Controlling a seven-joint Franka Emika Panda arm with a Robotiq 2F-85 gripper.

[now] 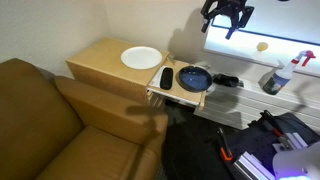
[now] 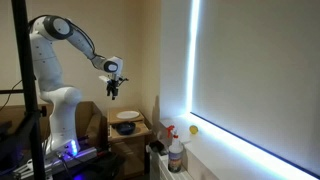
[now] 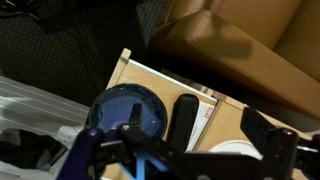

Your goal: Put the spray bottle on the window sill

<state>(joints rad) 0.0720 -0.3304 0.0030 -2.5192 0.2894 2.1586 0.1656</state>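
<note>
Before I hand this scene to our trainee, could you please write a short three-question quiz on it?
1. True or false: the gripper hangs in the air, open and holding nothing.
2. What lies on the window sill? A. a white plate B. a small yellow ball C. a dark bowl
3. Where does the spray bottle stand?
Key: 1 true; 2 B; 3 upright on the white radiator, below the sill.
</note>
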